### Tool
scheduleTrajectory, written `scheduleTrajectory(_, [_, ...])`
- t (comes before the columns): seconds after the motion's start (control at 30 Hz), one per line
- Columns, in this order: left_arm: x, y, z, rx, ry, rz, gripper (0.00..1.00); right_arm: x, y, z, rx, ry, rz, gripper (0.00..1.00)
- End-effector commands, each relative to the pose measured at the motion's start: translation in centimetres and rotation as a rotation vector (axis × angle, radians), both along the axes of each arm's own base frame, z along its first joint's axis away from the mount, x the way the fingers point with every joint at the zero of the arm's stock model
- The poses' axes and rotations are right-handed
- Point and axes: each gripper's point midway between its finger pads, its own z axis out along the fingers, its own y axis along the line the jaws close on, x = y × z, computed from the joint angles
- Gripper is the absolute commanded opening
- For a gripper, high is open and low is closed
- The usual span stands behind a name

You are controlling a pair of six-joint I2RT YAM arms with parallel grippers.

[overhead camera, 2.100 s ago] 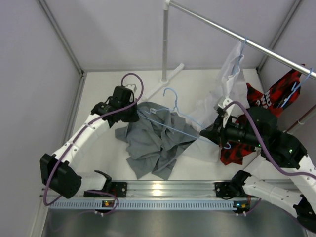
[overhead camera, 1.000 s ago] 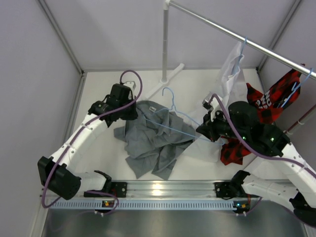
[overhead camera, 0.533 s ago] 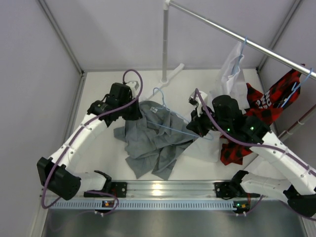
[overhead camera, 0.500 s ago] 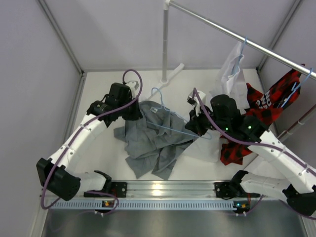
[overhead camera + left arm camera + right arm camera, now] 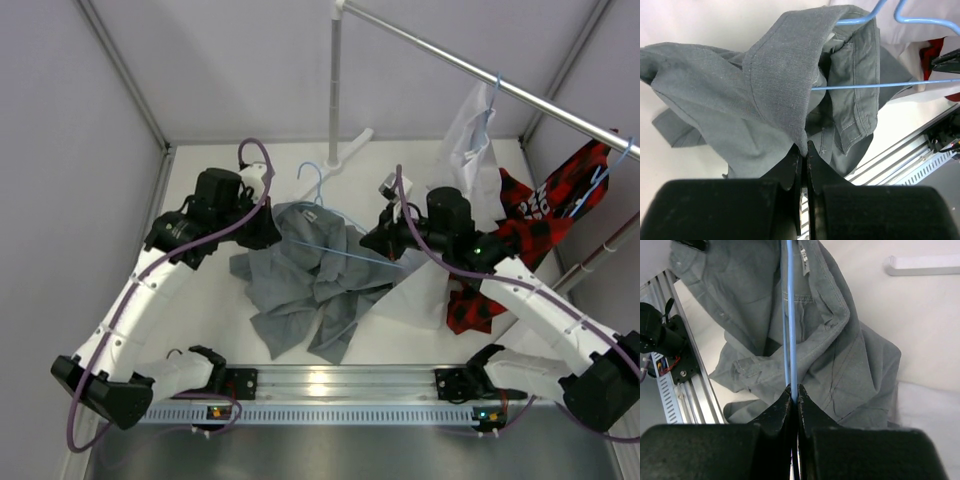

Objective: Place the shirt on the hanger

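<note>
Hanger [image 5: 880, 85] further left, tip hidden under shirt [image 5: 300, 290]

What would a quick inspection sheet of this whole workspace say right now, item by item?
Surface: white table, bare around the cloth.
Job's things: grey shirt lies crumpled in the middle; blue hanger has one end tucked under its fabric, with the hook poking out toward the back.
Clutter: white shirt and red-and-black garment hang from the rail at the right.
Grippers: left gripper is shut on a fold of the grey shirt; right gripper is shut on the hanger's wire.
Cables: purple cables loop along both arms.
Surroundings: plain grey walls; the rail's upright post; a metal strip along the near edge.
</note>
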Motion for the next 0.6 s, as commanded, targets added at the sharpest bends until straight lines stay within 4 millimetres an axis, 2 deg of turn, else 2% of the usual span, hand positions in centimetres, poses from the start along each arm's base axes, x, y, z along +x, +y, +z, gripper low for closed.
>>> scheduleTrajectory(0.0, [-0.7,0.9,2.6,0.015,-0.063,0.002,0.0,2.5,1.0,1.2,0.002,-0.065,-0.014,0.0])
scheduleTrajectory(0.13, [-0.1,1.9,4.3,0.028,-0.114,0.068,0.0,4.0,0.3,-0.6,-0.082,-0.007,-0.104,0.0])
scheduleTrajectory(0.23, [1.1,3.1,4.6,0.063,-0.134,0.163,0.0,3.7,-0.8,-1.1,-0.136,0.009,-0.141,0.0])
scheduleTrajectory(0.27, [2.0,4.4,4.4,0.11,-0.15,0.239,0.0,3.6,-0.9,-0.5,-0.148,0.003,-0.14,0.0])
scheduleTrajectory(0.33, [2.3,4.4,4.1,0.116,-0.141,0.245,0.0,2.9,-1.3,0.7,-0.143,-0.045,-0.114,0.0])
scheduleTrajectory(0.37, [2.2,3.5,3.7,0.099,-0.113,0.207,0.0,2.5,-1.3,0.9,-0.123,-0.062,-0.106,0.0])
scheduleTrajectory(0.4, [2.1,2.9,3.4,0.088,-0.098,0.183,0.0,1.6,-1.1,2.7,-0.061,-0.105,-0.076,0.0])
scheduleTrajectory(0.43, [1.9,2.2,3.3,0.066,-0.079,0.151,0.0,1.5,-0.5,4.5,0.007,-0.17,-0.05,0.0])
scheduleTrajectory(0.47, [1.7,1.4,2.9,0.045,-0.05,0.117,0.0,0.6,0.0,4.2,0.038,-0.176,0.003,0.0])
scheduleTrajectory(0.5, [1.7,1.1,2.8,0.039,-0.041,0.105,0.0,0.0,0.1,5.2,0.074,-0.215,0.027,0.0])
scheduleTrajectory(0.57, [1.6,0.7,2.7,0.032,-0.033,0.088,0.0,0.0,0.5,5.7,0.121,-0.229,0.033,0.0])
